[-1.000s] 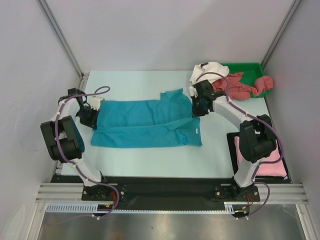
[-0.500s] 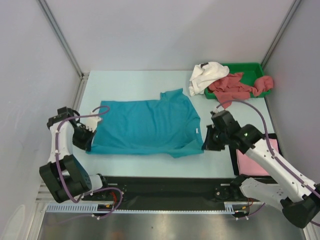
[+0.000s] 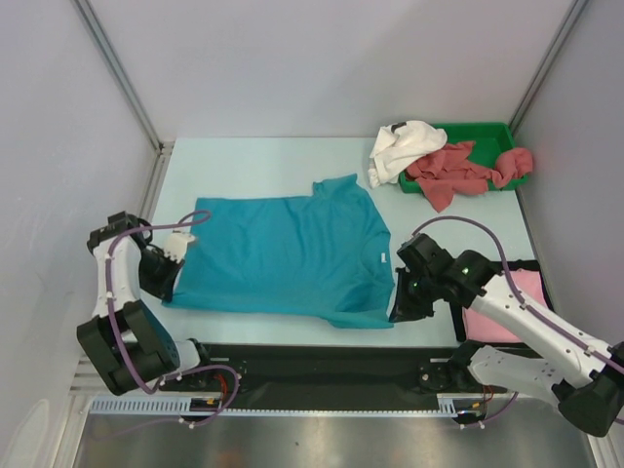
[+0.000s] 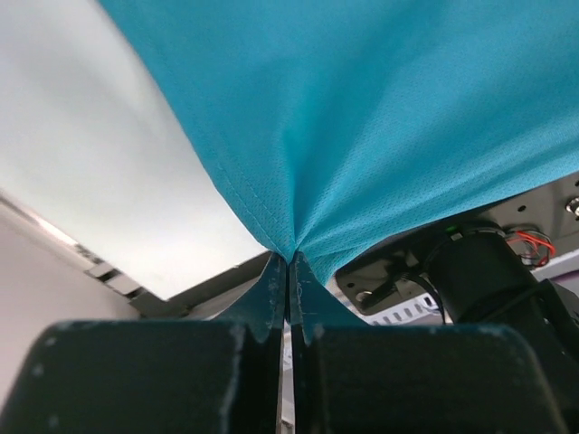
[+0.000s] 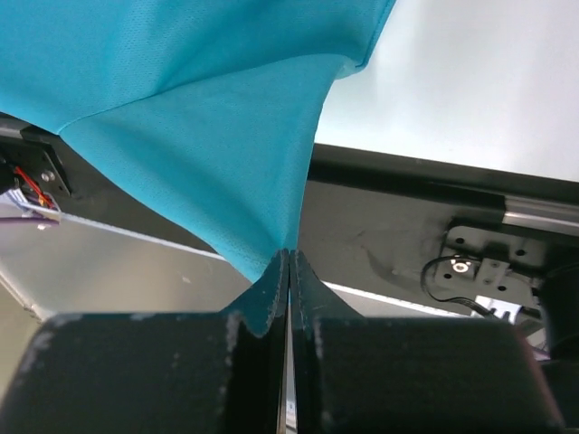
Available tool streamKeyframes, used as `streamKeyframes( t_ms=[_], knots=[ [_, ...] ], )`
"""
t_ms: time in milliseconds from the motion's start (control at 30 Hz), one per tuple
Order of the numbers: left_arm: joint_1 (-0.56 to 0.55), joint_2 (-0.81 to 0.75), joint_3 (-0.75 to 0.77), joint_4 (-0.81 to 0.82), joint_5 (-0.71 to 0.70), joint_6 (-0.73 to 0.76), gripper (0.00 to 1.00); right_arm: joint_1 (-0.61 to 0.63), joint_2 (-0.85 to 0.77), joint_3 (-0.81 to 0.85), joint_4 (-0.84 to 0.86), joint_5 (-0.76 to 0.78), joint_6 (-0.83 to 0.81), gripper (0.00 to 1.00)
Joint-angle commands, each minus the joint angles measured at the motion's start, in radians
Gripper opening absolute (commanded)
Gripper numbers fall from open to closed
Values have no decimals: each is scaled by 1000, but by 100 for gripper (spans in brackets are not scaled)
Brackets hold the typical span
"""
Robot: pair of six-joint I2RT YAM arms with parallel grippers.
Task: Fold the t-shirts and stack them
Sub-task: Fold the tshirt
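Left gripper (image 3: 174,255), right gripper (image 3: 398,297) pinching teal t-shirt (image 3: 283,253) edges, spreading it flat; pink t-shirt (image 3: 528,283) possibly folded; white t-shirt (image 3: 405,146), red t-shirts (image 3: 458,171) waiting unfolded.

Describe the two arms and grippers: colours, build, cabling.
Both arms match: the left arm and right arm have white link shells with bulky black joint housings. A purple cable loops along the outside of each. The left gripper and right gripper have matte black, blocky bodies narrowing to thin flat tips, with slightly scuffed edges. No markings are visible.
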Motion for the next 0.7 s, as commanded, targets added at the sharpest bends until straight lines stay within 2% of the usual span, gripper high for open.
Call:
streamKeyframes(
  t_ms=[0, 100, 167, 267, 500, 667],
  knots=[
    [13, 27, 84, 43, 22, 13, 2, 20, 29, 22, -22, -91, 26, 0],
    [11, 81, 122, 68, 31, -3, 2, -30, 70, 68, -7, -35, -27, 0],
    [8, 136, 159, 76, 43, -19, 2, -142, 113, 104, 15, -42, -136, 0],
    [-13, 199, 193, 103, 61, -37, 3, -236, 214, 136, 96, 7, -268, 0],
    [-99, 302, 234, 186, 54, -85, 5, -273, 522, 305, 201, 77, -454, 0],
    [-109, 368, 276, 226, 31, -120, 6, -288, 654, 396, 233, 113, -540, 0]
  ],
)
